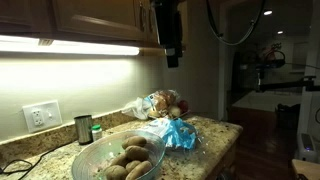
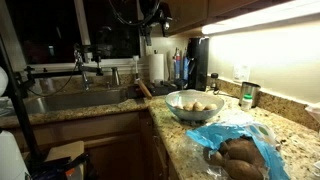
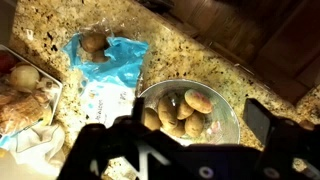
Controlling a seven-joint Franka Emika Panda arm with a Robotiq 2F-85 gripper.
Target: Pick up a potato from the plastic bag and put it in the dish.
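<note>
Potato [image 3: 95,43] on the bag [image 3: 105,85] sits upper left in the wrist view, beyond the dish [image 3: 226,96], as the gripper [image 1: 172,58] hangs high, fingers apart.

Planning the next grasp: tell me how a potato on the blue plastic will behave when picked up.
The potato looks roundish, so it will likely roll if nudged off-centre. Its dull skin suggests a fair, non-slippery grip. The crinkled blue plastic under it seems floppy and might shift or cling as it lifts.
</note>
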